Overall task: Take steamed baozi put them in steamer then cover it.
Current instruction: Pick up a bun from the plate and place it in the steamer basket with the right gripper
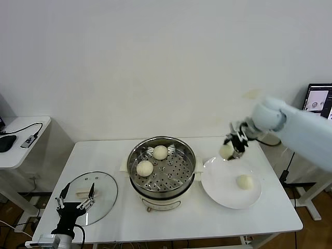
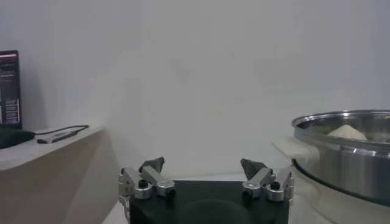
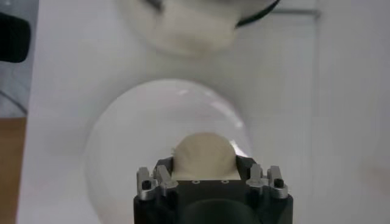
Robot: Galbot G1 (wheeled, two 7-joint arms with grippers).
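Observation:
The steel steamer [image 1: 181, 155] stands mid-table with two creamy baozi [image 1: 160, 152] [image 1: 144, 168] on its perforated tray. My right gripper [image 1: 231, 148] hangs above the far edge of the white plate [image 1: 223, 189], shut on a third baozi [image 1: 226, 150]; the right wrist view shows that bun [image 3: 203, 156] wedged between the fingers over the plate [image 3: 122, 140]. Another baozi [image 1: 245, 181] lies on the plate. The glass cover [image 1: 106, 189] with its cream handle rests flat at the table's left. My left gripper [image 1: 77, 201] waits open over the cover, nothing between its fingertips [image 2: 152, 165].
The steamer's rim and cream handle [image 2: 341, 131] show at the side of the left wrist view. A side desk [image 1: 23, 137] with cables stands to the left. A monitor [image 1: 319, 101] sits at the far right.

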